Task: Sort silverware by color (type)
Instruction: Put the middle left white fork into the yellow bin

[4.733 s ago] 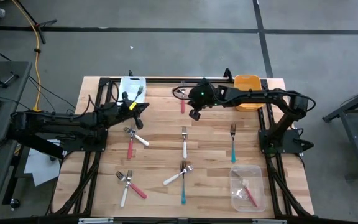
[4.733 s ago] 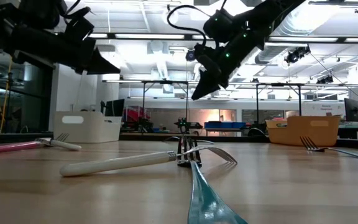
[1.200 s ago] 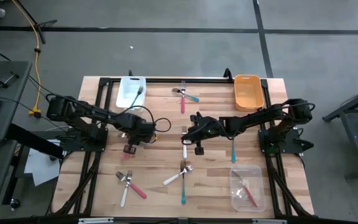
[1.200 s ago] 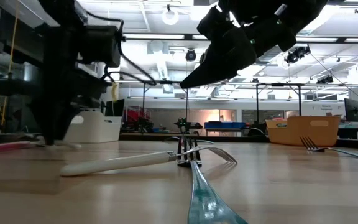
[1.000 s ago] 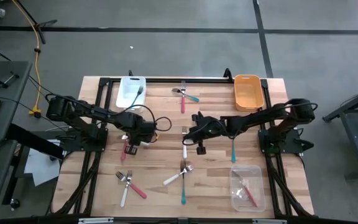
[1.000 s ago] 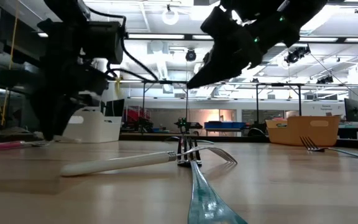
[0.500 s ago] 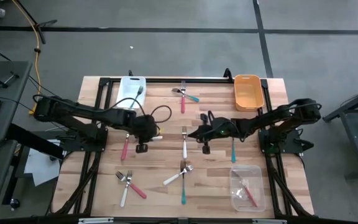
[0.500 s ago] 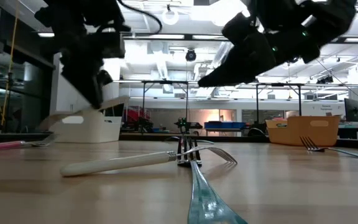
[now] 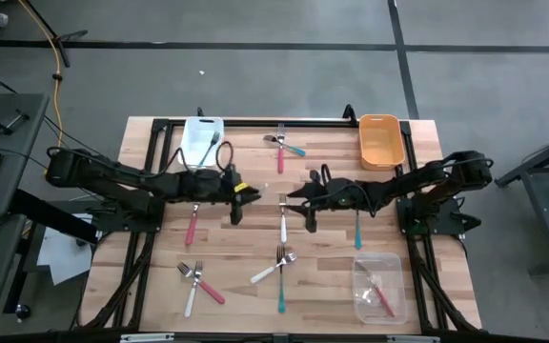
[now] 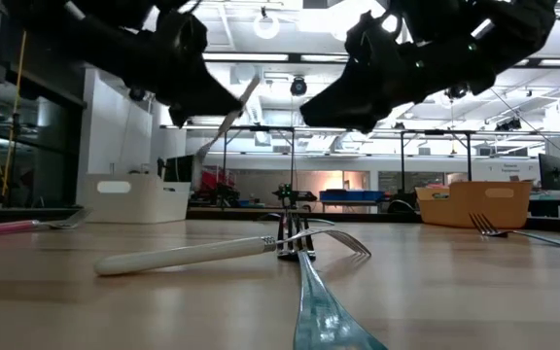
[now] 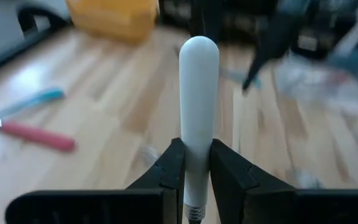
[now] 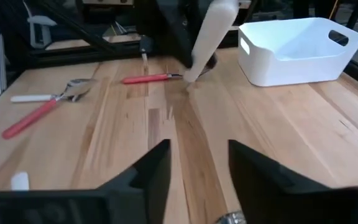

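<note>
My left gripper (image 9: pixel 237 197) is over the table's middle, left of centre, shut on a white-handled fork (image 11: pixel 199 93) that is lifted clear; in the low view the handle (image 10: pixel 229 117) slants upward. My right gripper (image 9: pixel 299 197) faces it from the right, open and holding nothing, its fingers (image 12: pixel 154 168) spread. Between and just near of them a white fork (image 9: pixel 282 219) lies flat on the table. A red fork (image 9: pixel 191 227) lies on the wood left of my left gripper. My left gripper pinches the white handle's lower part (image 11: pixel 197 177), close to the metal neck, between its two fingers (image 11: pixel 171 167). The fingers lie across the fork, coming from the table's left nearly level. The handle's rounded free end (image 11: pixel 199 50) sticks out past the fingertips, clear of the table.
A white bin (image 9: pixel 201 140) with a fork stands far left, an orange bin (image 9: pixel 380 140) far right, a clear bin (image 9: pixel 379 284) with a red fork near right. More forks lie at the far middle (image 9: pixel 284 145), right (image 9: pixel 357 224), near middle (image 9: pixel 279 269) and near left (image 9: pixel 198 282).
My left gripper has risen off the table with the white fork, swung from pointing down to nearly level, and gone toward the table's middle. The red fork stays on the wood. My right gripper has tipped up toward level and opened.
</note>
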Robot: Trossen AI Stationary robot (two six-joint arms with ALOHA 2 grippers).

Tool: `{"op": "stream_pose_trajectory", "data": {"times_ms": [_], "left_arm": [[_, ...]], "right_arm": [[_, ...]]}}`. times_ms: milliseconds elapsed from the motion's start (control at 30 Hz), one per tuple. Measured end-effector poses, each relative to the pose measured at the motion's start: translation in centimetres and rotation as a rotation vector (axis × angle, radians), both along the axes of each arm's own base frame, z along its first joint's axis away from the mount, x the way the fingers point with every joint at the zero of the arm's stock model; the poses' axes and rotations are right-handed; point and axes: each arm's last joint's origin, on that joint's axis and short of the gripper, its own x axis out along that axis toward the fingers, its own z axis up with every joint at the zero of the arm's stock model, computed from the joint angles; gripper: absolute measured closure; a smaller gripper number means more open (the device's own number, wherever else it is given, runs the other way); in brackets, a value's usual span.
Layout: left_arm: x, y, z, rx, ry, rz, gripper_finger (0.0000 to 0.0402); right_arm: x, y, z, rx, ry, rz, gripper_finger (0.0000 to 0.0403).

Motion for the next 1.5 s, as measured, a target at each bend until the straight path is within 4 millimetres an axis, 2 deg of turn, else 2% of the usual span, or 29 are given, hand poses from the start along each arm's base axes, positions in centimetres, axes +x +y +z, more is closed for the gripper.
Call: {"op": "stream_pose_trajectory", "data": {"times_ms": [167, 500, 833, 1067, 1167, 1500], "left_arm": [[-0.6, 0.9, 0.0, -0.033, -0.178, 0.073, 0.0358], [-1.0, 1.4, 1.1, -0.058, -0.378, 0.124, 0.0358], [-1.0, 1.0, 2.0, -0.048, -0.465, 0.079, 0.0358], [-1.0, 0.6, 2.3, -0.034, -0.489, 0.06, 0.0358], [-1.0, 0.6, 2.3, -0.026, -0.487, 0.062, 0.0358], [-1.1, 0.5, 2.8, -0.015, -0.537, 0.038, 0.0358]], "right_arm": [[0.4, 0.0, 0.6, 0.023, -0.023, -0.008, 0.0202], [1.8, -0.2, 3.2, -0.004, -0.109, -0.054, 0.0197], [2.9, -1.3, 4.8, 0.088, -0.147, -0.035, 0.0197], [5.2, -2.0, 4.1, 0.128, -0.138, 0.02, 0.0197], [6.0, -1.9, 4.7, 0.122, -0.162, 0.05, 0.0197], [6.2, -2.6, 5.1, 0.124, -0.175, 0.034, 0.0197]]}}
